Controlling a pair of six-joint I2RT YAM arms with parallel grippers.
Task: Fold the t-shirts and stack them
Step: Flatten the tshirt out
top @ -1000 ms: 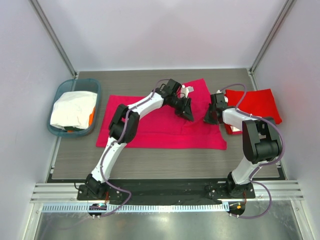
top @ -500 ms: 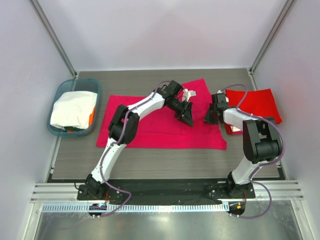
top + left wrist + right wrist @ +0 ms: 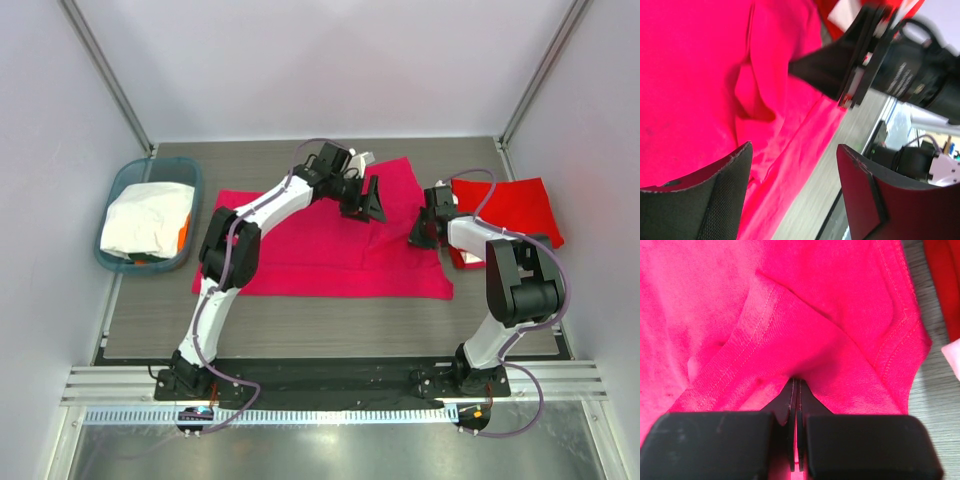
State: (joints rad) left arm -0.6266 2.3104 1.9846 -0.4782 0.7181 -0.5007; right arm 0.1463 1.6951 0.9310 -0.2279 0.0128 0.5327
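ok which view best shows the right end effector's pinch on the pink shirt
Right wrist: the right end effector closes on a fold of the magenta t-shirt. Top external shows it small; left wrist shows only its side.

Left arm [image 3: 262,210]: stretched far forward, elbow up, wrist turned toward the right. Left gripper [image 3: 372,200]: jaws wide apart, nothing between them. Right arm [image 3: 515,280]: folded back on itself, forearm angled in to the left. Right gripper [image 3: 795,386]: low, jaws pressed together, pinching a fold of the magenta t-shirt [image 3: 815,300].
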